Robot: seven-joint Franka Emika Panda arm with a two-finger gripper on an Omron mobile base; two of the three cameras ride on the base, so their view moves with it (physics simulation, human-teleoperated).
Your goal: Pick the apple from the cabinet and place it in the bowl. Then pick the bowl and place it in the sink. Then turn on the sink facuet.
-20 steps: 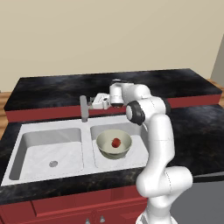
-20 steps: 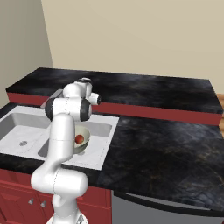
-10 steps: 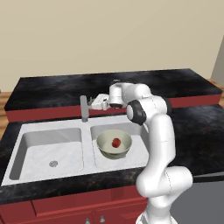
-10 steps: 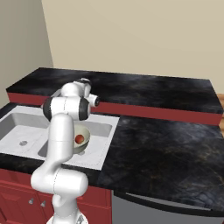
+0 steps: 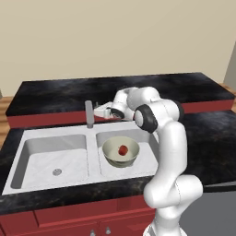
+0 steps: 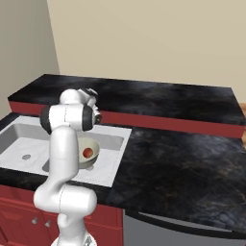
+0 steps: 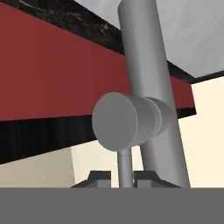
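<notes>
Hand view: the faucet [image 7: 146, 87] stands close ahead as a tall grey post that crosses the picture from top to bottom, leaning a little. A short round knob [image 7: 127, 127] sticks out from its side towards the camera, and a thin grey lever [image 7: 124, 168] runs from under that knob down to the gripper [image 7: 125, 178]. The two dark fingertips [image 7: 98, 177] sit open on either side of the lever's end, with a small gap showing between each of them and the rod.

In the left base view the gripper [image 5: 100, 110] reaches sideways just beside the faucet [image 5: 89, 114], which rises at the back edge of the sink [image 5: 55, 152] between its two basins. The bowl [image 5: 120, 151] rests in the right basin, below and in front of the gripper and well apart from it, and the apple [image 5: 123, 150] lies inside the bowl.

In the right base view the arm [image 6: 65, 144] partly covers the bowl [image 6: 90, 153], yet the apple [image 6: 87, 153] shows red in it. Black counter [image 6: 182, 163] surrounds the sink [image 6: 29, 144].
</notes>
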